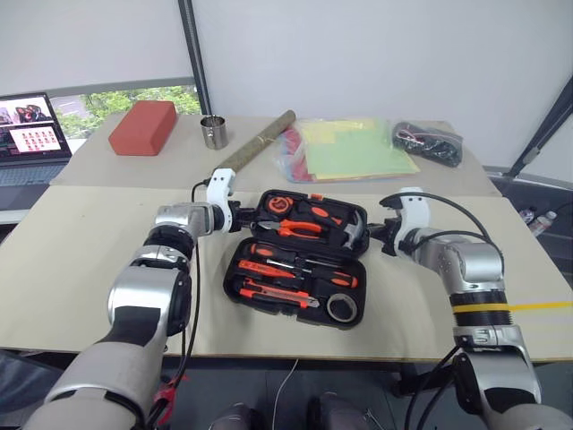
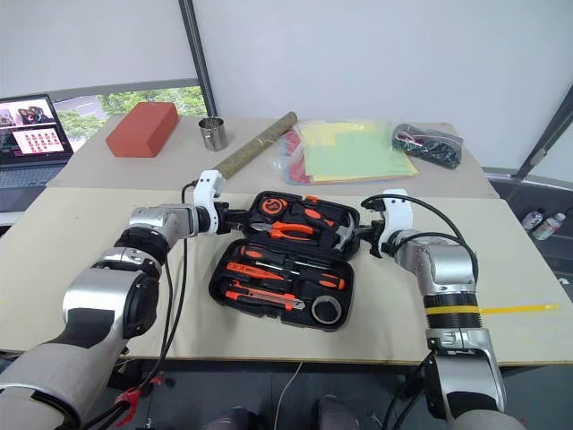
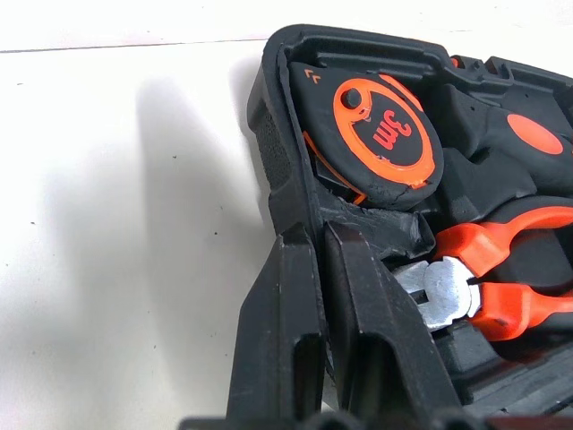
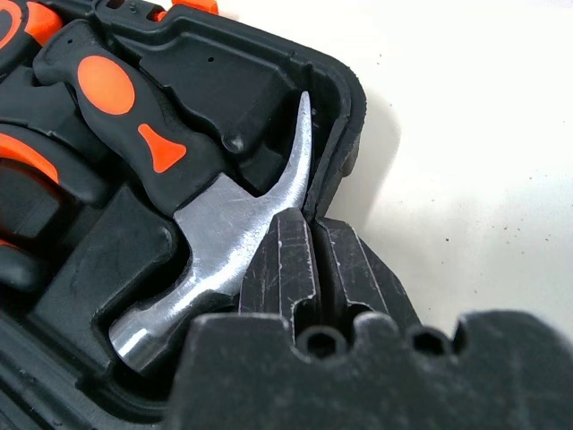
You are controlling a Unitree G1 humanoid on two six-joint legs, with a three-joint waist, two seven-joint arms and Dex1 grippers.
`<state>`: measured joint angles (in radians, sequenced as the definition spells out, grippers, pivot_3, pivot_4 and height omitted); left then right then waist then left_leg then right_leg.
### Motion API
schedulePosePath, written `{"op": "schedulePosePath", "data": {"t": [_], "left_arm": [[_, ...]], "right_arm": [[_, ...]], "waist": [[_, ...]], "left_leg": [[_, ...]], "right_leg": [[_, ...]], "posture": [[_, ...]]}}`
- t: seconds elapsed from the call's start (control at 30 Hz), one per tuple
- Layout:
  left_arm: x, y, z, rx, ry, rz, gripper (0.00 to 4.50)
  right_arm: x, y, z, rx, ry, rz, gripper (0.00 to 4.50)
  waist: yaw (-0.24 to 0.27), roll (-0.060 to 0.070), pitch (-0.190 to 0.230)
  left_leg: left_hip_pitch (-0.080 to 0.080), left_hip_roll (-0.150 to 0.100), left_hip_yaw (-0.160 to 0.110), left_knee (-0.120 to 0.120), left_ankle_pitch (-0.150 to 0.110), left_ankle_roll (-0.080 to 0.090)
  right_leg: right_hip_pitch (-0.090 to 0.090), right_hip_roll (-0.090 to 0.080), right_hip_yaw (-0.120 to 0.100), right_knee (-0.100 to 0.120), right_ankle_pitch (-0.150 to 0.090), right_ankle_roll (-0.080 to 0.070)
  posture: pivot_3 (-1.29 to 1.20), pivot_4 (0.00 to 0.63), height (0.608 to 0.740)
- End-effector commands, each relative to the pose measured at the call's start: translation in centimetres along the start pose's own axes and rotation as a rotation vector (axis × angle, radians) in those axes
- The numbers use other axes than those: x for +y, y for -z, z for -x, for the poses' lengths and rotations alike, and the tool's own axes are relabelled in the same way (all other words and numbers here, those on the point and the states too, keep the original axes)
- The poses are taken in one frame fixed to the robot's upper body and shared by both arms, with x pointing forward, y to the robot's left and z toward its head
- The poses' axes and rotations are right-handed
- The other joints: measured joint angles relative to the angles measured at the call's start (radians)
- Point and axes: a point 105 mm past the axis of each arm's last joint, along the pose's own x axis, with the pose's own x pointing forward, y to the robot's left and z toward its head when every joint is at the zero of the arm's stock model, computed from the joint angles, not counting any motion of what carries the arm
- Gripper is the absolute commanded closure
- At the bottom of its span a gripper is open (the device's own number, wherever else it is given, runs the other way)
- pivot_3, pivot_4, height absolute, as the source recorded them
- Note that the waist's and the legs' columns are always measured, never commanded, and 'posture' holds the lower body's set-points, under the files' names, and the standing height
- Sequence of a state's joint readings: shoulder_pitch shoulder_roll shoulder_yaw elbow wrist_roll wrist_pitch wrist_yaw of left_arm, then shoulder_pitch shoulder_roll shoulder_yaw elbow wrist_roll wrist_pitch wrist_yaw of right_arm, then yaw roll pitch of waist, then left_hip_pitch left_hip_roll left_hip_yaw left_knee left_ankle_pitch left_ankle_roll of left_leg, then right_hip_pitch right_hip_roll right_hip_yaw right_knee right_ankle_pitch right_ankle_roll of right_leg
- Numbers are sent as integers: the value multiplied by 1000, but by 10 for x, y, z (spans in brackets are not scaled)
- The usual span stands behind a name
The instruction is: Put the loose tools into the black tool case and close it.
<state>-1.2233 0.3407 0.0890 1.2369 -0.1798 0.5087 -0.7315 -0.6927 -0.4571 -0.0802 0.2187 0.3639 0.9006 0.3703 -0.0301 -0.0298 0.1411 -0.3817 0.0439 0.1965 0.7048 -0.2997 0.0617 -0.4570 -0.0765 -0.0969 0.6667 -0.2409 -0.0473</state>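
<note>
The flat black moulded plastic tool case (image 1: 300,260) lies open in the middle of the beige bench (image 1: 81,269), its far half holding the tape measure (image 3: 376,134), orange-handled pliers (image 3: 501,278) and steel-headed hammer (image 4: 206,224), its near half holding the two orange-and-black-handled screwdrivers (image 1: 277,255), the slim red screwdriver (image 1: 336,279), the orange-black utility knife (image 1: 277,294) and the small dark tape roll (image 1: 343,307), each seated in its slot. The left hand (image 3: 318,260) has its two black fingers pinched together on the rim of the far half at its left edge, just beside the tape measure and the pliers' jaws. The right hand (image 4: 313,255) is likewise closed on the rim of the far half at its right edge, touching the wall next to the hammer's claw. Farther back on the bench sit a red brick-like block (image 1: 143,127), a small metal cup (image 1: 213,132), a brown cardboard tube (image 1: 258,141), a clear sleeve of yellow and green papers (image 1: 354,150) and a bag of dark cables (image 1: 428,141); an open laptop (image 1: 31,130) stands at the far left.
</note>
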Motion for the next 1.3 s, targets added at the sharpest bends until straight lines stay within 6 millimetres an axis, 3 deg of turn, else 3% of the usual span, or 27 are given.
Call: {"op": "schedulePosePath", "data": {"t": [0.03,0.17,0.3,0.5,0.67,0.73,0.87,1.07,1.2,1.23,1.3], "left_arm": [[-12,-19,4,-33,69,-29,4500],[-15,-18,8,-34,130,-45,4500],[-27,-35,15,-149,233,-116,4500],[-40,-63,30,-394,250,-290,4500],[-42,-59,46,-488,170,-521,4500],[-43,-51,53,-514,140,-601,4500],[-39,-32,65,-540,59,-670,4500],[-25,4,79,-503,-52,-627,4500],[-15,17,96,-473,-100,-539,4500],[-14,20,102,-463,-102,-516,3780],[-11,26,115,-411,-75,-458,3116]], "right_arm": [[24,-11,8,-82,-126,62,4461],[29,-21,18,-168,-143,92,4461],[29,-46,29,-323,-80,225,4461],[31,-75,46,-524,26,399,4461],[35,-85,65,-652,139,599,4461],[39,-80,71,-682,174,707,4461],[45,-43,77,-659,173,779,4461],[61,10,87,-630,121,965,4461],[66,31,105,-596,44,940,4461],[66,34,112,-583,33,933,3784],[62,38,124,-532,12,914,3198]], "waist": [[-1,0,0],[-10,0,0],[-13,1,1],[-9,2,3],[-12,3,3],[-12,3,3],[-9,3,3],[-8,3,3],[-8,3,3],[-8,3,3],[-10,3,3]], "left_leg": [[0,0,0,0,0,0],[-1,0,0,-1,0,0],[-2,0,0,-2,0,0],[-4,-1,0,0,0,0],[-4,0,0,-1,0,0],[-4,0,0,-2,0,0],[-3,0,0,-3,0,0],[3,1,1,-3,0,0],[12,2,1,-3,0,-1],[14,4,1,-3,0,-1],[18,6,0,-4,0,-2]], "right_leg": [[0,0,0,0,0,0],[-1,1,-1,0,0,0],[-2,1,-1,0,0,0],[-3,-1,-1,0,0,1],[-4,0,-1,0,0,1],[-4,0,0,2,-1,1],[-4,0,0,5,-1,1],[1,0,3,-2,-1,2],[8,0,7,0,-3,5],[12,-1,9,0,-5,7],[15,0,11,-1,-6,9]], "posture": [[0,150,736],[0,150,736],[0,150,736],[0,150,736],[0,150,736],[0,150,736],[0,150,736],[0,150,736],[0,150,736],[0,150,736],[0,150,736]]}}
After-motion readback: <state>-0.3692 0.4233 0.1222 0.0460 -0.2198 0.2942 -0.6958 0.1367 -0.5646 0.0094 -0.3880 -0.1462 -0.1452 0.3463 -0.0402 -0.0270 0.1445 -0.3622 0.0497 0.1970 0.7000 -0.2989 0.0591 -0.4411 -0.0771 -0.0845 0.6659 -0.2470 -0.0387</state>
